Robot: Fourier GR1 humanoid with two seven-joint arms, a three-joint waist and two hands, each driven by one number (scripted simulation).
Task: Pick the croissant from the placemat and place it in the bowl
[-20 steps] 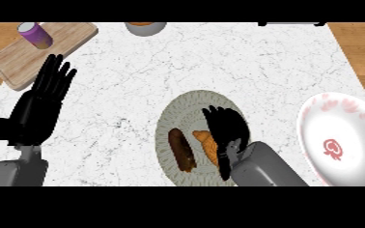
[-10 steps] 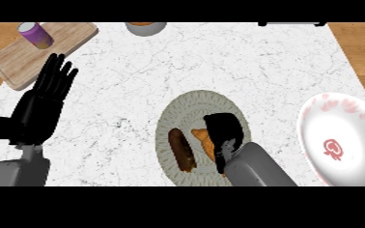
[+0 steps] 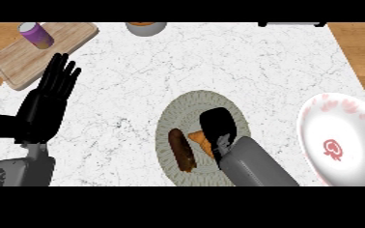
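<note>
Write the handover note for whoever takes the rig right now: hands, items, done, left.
Right hand: over the round placemat, fingers curled down onto the croissant; whether it has a grip on it cannot be seen.
Left hand: open, fingers up, resting at the view's left edge.
Croissant: on the placemat, mostly hidden by the right hand, beside a brown sausage-like item.
Bowl: white with red pattern, at the right edge, nothing visible in it.
Done: right hand brought to the croissant.
Left: secure it, lift, carry right, set it in the bowl.
</note>
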